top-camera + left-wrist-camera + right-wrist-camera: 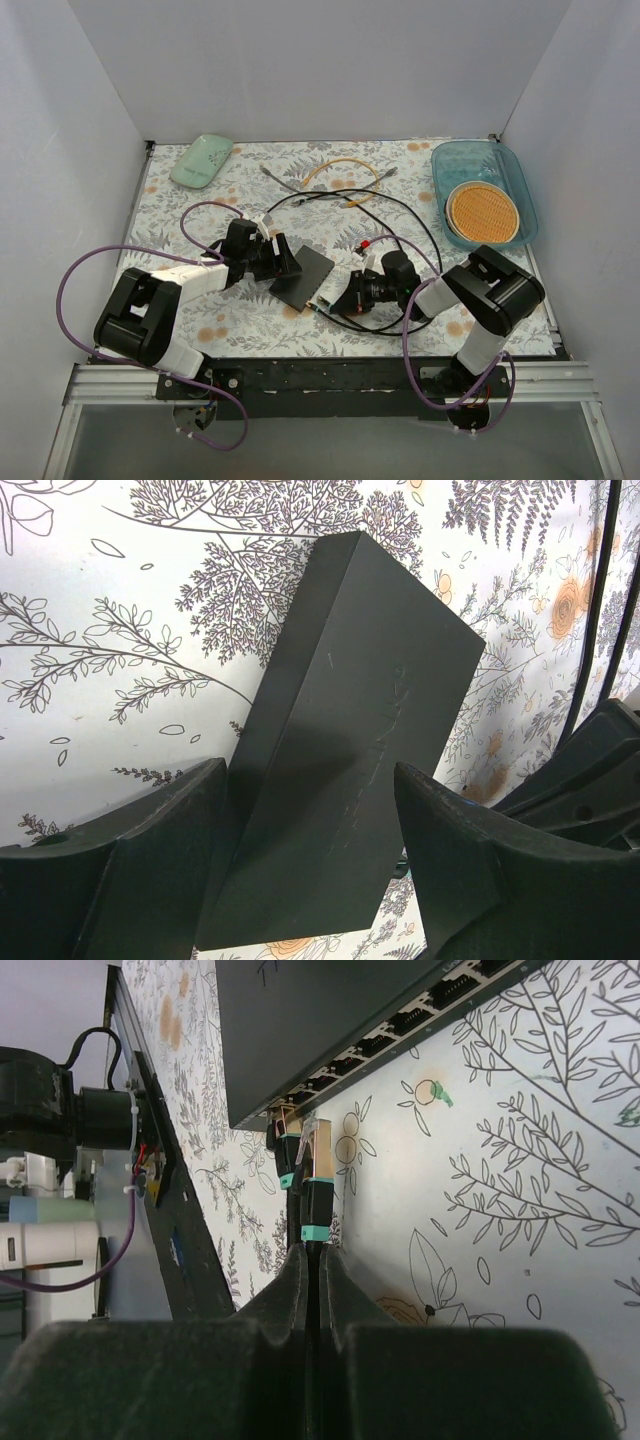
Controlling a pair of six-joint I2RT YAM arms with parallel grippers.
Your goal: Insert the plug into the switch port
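My right fingers (pixel 200 1380) are pinched shut on the black cable (pixel 314 1247), just behind the plug (pixel 320 1155). The plug tip sits right at the socket row by the switch (pixel 320 1020) corner; seated or not, can't tell. The switch lies flat mid-worktop (pixel 250 320). My left fingers (pixel 150 870) straddle its far end from both sides.

one switch (pixel 303 277), one tray (pixel 495 163), perhaps two plugs (pixel 318 1155)

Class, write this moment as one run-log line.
left end effector: straddling switch, grip unclear | right end effector: shut on plug | plug tip at port row, not visibly seated
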